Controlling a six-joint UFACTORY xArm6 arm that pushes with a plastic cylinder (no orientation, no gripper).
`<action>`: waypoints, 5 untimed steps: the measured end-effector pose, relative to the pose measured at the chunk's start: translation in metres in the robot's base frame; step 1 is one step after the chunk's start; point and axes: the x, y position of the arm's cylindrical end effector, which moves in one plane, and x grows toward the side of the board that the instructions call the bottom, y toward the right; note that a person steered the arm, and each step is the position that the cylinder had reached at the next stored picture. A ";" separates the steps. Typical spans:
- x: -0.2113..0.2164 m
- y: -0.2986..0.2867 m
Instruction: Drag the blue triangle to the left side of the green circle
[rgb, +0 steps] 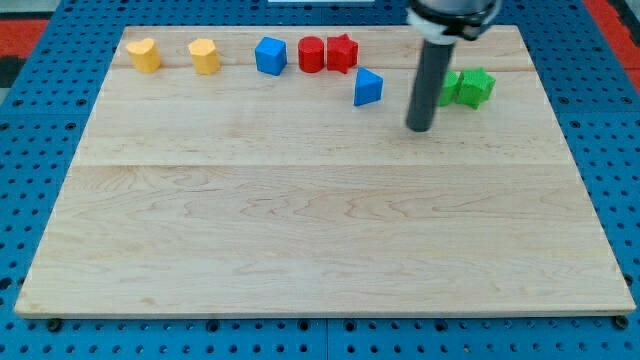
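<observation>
The pale wooden worktop (300, 230) lies on a blue pegboard (40, 120). No pincer shows; my tip (420, 128) rests between the blue triangle (368, 88) and the partly hidden green circle (448, 88), near the view's top.

Pale wooden table (300, 230) with visible plank seams and grain, resting on a blue perforated surface (40, 150) dotted with rows of small holes, red strip (25, 25) at the view's top corners, even, soft light
</observation>
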 end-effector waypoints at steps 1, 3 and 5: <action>-0.048 -0.058; -0.069 -0.097; -0.078 -0.055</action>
